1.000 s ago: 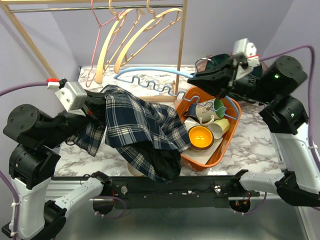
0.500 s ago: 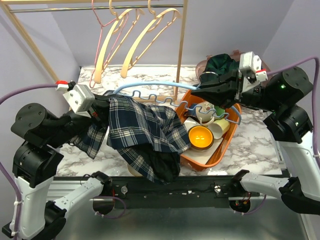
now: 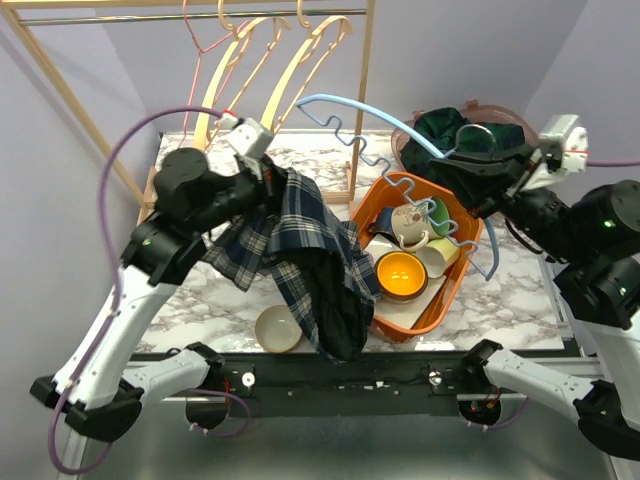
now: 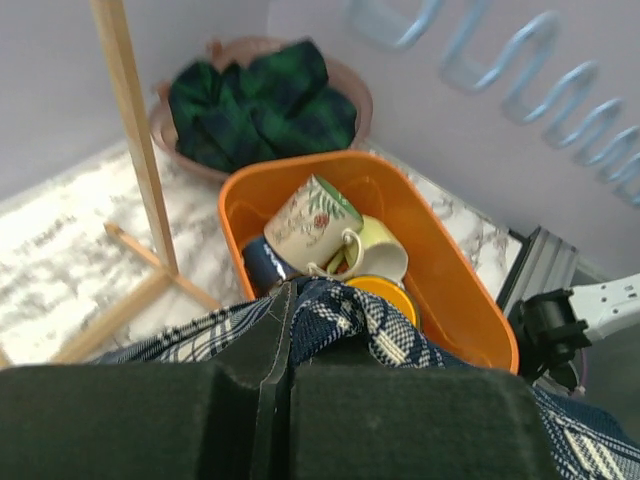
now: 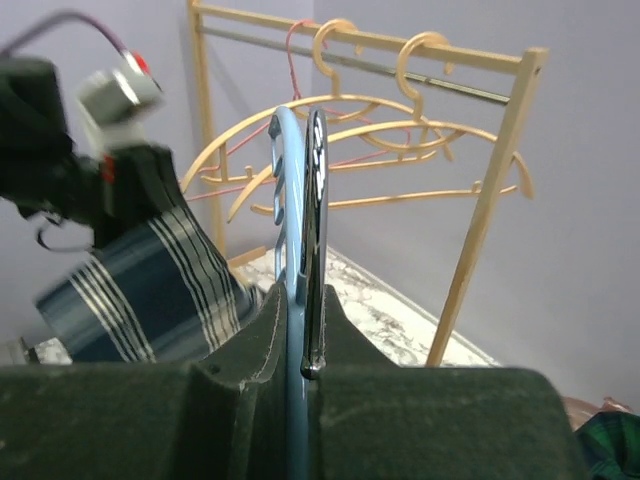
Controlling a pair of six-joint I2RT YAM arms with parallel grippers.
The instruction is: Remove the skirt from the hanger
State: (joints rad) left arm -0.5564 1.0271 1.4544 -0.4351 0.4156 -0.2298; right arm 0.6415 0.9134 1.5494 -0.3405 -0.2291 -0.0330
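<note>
Top view: the left gripper pinched the skirt, which hung above the counter, apart from the hanger clamped in the right gripper.
Left wrist: jaws pressed on skirt cloth.
Right wrist: jaws gripped the bare hanger.
Removal appeared complete; setting down remained.
</note>
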